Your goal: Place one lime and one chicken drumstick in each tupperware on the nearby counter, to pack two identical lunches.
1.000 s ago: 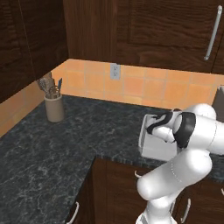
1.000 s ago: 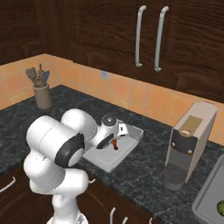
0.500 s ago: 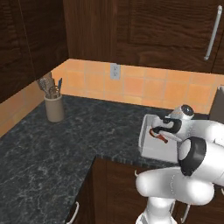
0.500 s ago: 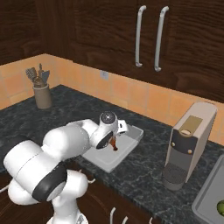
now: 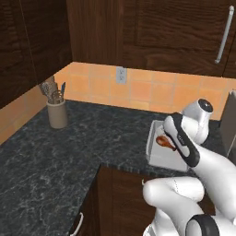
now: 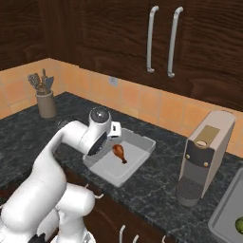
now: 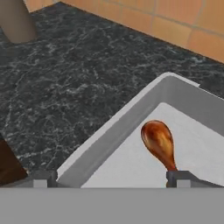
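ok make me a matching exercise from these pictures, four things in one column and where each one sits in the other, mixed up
Things
1. drumstick
2. utensil jar
3. coffee machine
4. lime

Places
A. on the counter by the left wall
B. in the tray at the far right edge of the right base view
C. lying in the grey tupperware
D. standing on the counter, right of the tupperware

Pairs: 1-C, 2-A, 3-D, 4-B
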{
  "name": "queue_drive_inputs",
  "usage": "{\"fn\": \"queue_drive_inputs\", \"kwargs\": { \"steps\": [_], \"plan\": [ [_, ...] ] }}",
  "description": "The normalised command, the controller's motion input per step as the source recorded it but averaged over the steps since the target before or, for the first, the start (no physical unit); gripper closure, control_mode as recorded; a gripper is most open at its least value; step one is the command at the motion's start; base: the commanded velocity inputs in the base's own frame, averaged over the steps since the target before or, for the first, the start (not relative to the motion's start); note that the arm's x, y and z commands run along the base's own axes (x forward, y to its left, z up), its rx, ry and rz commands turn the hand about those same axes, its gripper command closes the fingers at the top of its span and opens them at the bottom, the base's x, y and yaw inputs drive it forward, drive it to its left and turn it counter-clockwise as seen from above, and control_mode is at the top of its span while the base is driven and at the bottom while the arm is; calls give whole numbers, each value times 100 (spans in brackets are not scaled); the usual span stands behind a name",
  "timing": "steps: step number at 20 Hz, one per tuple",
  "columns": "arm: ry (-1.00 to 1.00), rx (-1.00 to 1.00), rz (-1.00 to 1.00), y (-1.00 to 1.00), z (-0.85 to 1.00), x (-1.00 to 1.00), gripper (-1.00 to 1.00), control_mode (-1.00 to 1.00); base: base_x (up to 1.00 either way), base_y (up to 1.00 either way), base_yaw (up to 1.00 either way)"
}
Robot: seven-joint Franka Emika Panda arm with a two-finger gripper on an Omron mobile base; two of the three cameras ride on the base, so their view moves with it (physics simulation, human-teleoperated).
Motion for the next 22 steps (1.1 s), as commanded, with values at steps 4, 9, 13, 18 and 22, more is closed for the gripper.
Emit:
{"fn": "queue_drive_inputs", "kwargs": {
  "steps": [4, 9, 13, 18, 22],
  "plan": [
    [-4, 32, -7, 79, 60, -100, -100, -100, 0, 0, 0],
    [0, 24, -25, 30, 67, -100, -100, -100, 0, 0, 0],
    [0, 4, -30, -34, 45, -92, -100, -100, 0, 0, 0],
    [4, -15, -10, -23, -5, -47, -100, -100, 0, 0, 0],
    [5, -39, 0, 38, -41, 0, -100, -100, 0, 0, 0]
  ]
}}
